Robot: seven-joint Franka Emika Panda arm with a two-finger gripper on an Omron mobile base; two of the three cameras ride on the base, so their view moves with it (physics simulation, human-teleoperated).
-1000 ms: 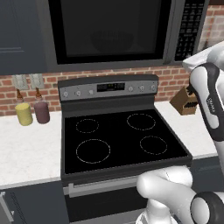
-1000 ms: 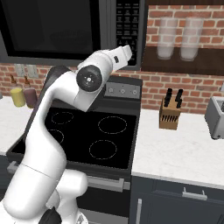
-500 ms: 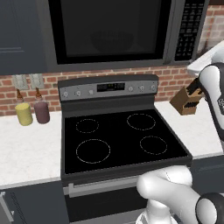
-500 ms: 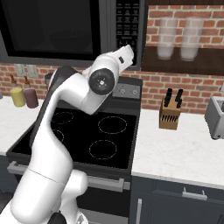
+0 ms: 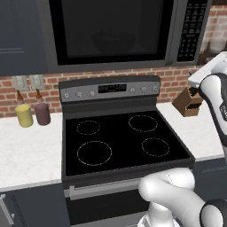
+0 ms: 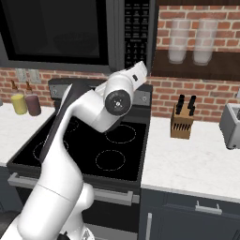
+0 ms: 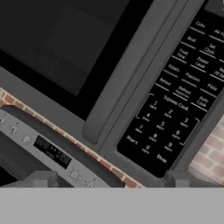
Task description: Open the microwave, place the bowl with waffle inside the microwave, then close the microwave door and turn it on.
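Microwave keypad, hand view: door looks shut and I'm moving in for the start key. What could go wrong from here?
The gripper is open and wide, so a fingertip may hit a neighbouring key on the keypad. The door handle runs right beside the keypad, and a drift sideways could catch it. Start sits low, near the brick wall.

Left base view: from behind-left, facing the stove (image 5: 119, 146) and microwave (image 5: 115, 33).
Right base view: from behind-right, sharing both.
Hand view: close, rolled, facing the microwave's keypad (image 7: 179, 100).
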